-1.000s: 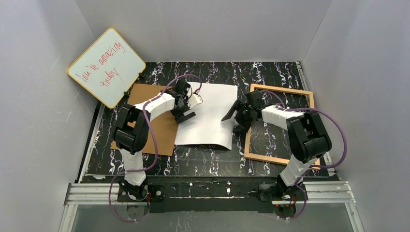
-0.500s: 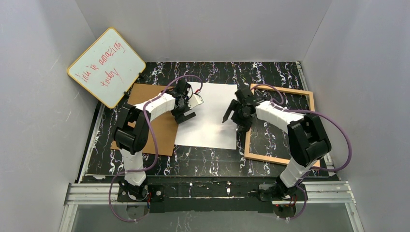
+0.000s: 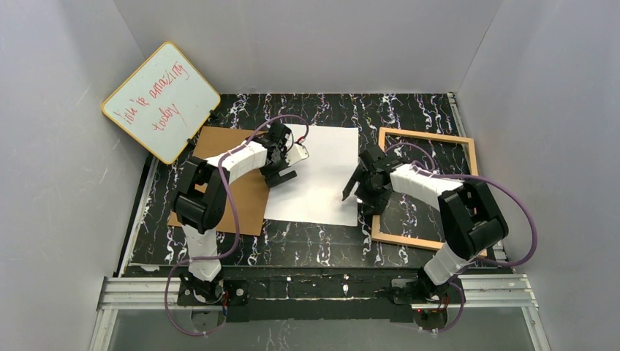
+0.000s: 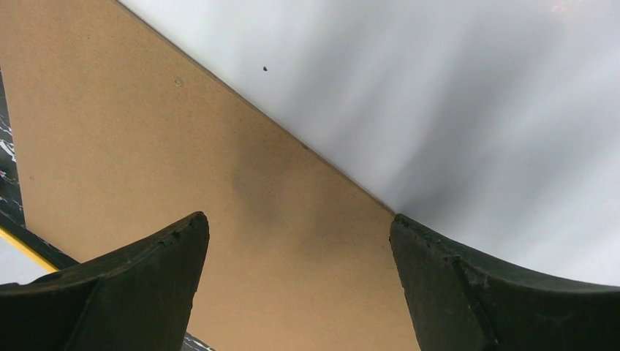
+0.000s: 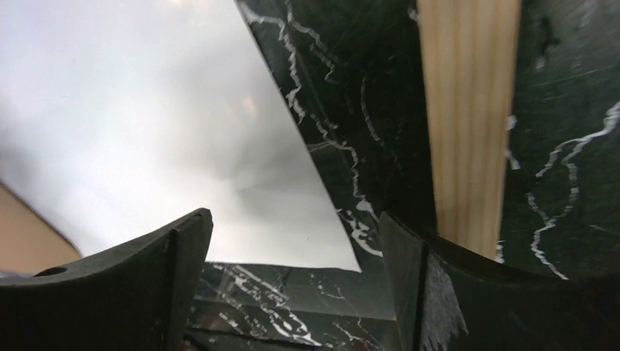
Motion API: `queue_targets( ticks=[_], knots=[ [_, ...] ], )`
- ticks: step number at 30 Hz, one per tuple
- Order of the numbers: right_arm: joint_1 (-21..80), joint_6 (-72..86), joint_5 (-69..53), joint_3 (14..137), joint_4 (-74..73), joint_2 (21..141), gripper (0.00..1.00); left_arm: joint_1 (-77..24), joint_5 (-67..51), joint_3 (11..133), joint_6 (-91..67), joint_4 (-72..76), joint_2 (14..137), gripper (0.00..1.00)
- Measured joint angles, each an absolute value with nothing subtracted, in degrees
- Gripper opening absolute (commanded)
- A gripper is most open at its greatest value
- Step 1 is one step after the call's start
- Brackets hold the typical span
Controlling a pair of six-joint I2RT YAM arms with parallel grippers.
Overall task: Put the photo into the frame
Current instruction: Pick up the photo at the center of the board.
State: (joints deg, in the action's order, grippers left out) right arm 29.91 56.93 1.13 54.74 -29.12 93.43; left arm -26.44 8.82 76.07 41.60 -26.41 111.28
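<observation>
Top external: left hand [image 3: 286, 165] and right hand [image 3: 358, 195] open at opposite photo [image 3: 322, 183] edges.

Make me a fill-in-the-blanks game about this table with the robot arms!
The photo lies with its ____ side up.
The backing board over its left edge is ____.
The frame lies to the photo's ____.
The writing on the whiteboard is ____.
Missing words: white, brown, right, red.
</observation>
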Motion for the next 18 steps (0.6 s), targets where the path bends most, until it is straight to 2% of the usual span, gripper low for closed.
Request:
queue_targets(
  ticks=[18],
  knots=[
    [27.4, 65.8, -18.9, 42.2, -7.6, 89.0, 0.93, -28.9, 12.7, 75.7, 45.1, -26.3, 111.9, 0.92]
  ],
)
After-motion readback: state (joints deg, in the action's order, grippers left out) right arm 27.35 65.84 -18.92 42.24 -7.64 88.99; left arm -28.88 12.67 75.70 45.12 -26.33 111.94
